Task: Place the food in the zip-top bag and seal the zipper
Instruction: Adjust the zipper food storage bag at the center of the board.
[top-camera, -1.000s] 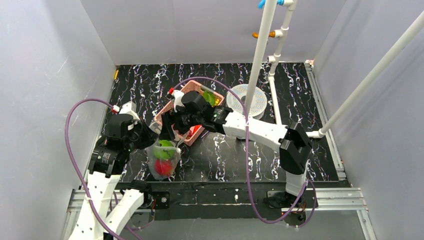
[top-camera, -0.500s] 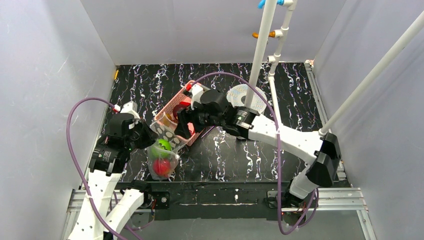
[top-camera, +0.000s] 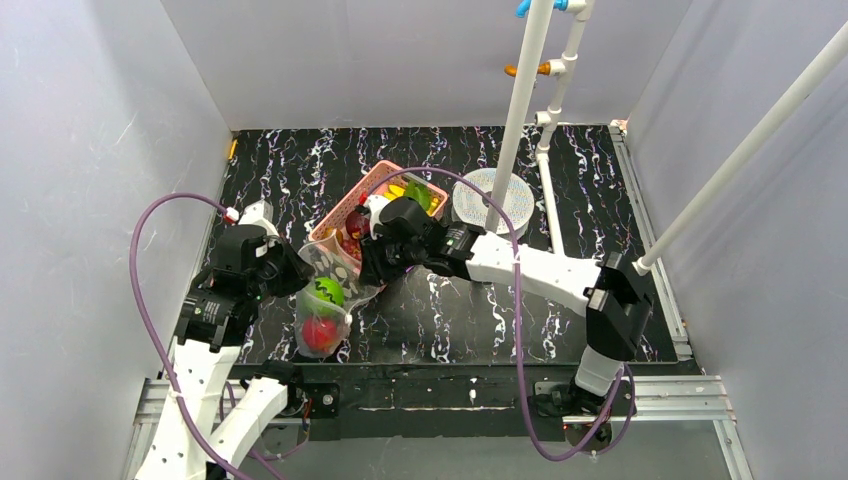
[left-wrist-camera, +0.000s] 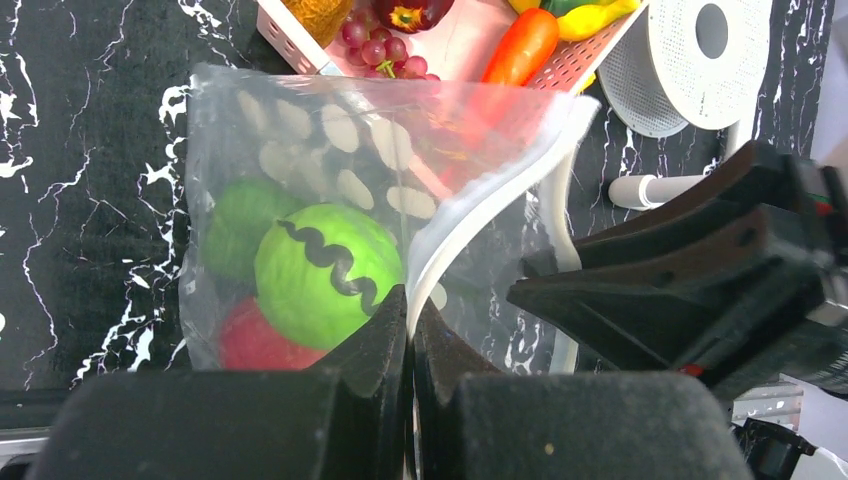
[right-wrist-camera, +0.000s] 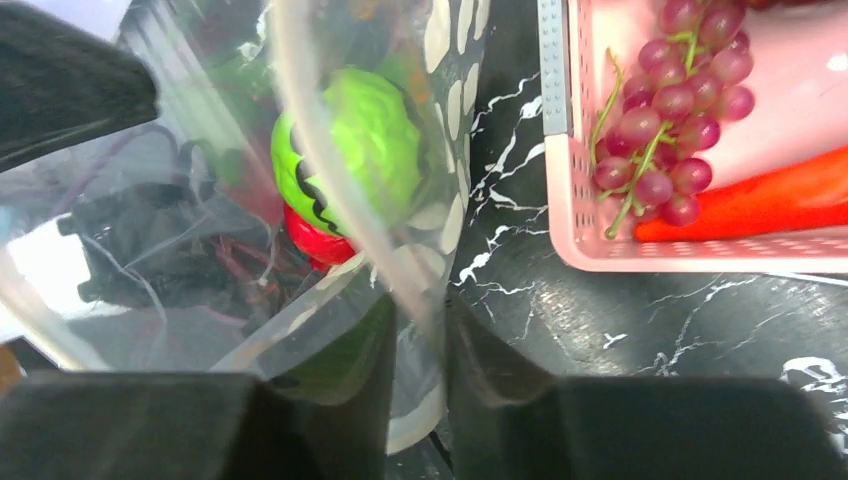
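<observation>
Pink basket (top-camera: 350, 200) — beside zip-top bag (top-camera: 330, 264)

No lettering or numbers readable anywhere (the zip-top bag (left-wrist-camera: 300, 130) bears only dots).

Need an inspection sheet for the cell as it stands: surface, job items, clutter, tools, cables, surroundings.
Surface: black white-veined table.
Job's things: zip-top bag with its mouth open, green watermelon and red apple inside; grapes and carrot in the pink basket.
Clutter: white perforated disc beside the basket.
Grippers: left tool shut on the bag's rim; right tool closing on the opposite rim.
Cables: purple cables loop off both arms, away from the bag.
Surroundings: white pipes, grey walls.
</observation>
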